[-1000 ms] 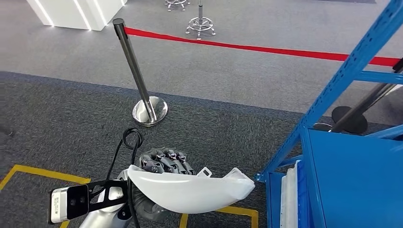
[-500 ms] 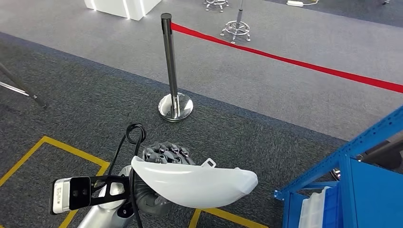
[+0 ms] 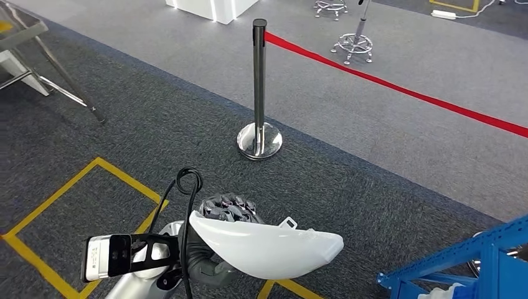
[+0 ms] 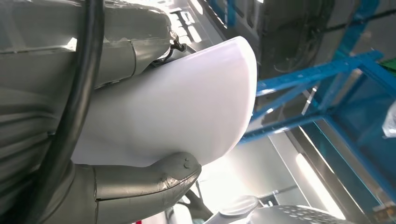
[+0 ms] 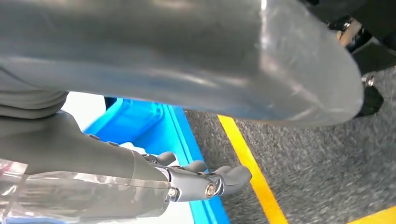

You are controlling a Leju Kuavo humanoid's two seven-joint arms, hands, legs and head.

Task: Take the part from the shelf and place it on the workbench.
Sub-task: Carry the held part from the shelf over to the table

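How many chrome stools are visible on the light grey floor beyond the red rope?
2. One chrome stool base stands just behind the red rope barrier; a second chrome stool base sits farther back at the head view's top edge, cut off. Others may lie out of frame.

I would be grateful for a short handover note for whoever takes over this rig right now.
Left robot hand: holds the white part from behind, low in front of the body; the thumb is under its edge.
Right robot hand: holds nothing, fingers loosely out, hanging over the floor beside the blue shelf.
Done: part is off the shelf, whose corner sits at the right of the head view.
Left: find the workbench, walk to it and set the part down. A stanchion with red rope stands ahead.
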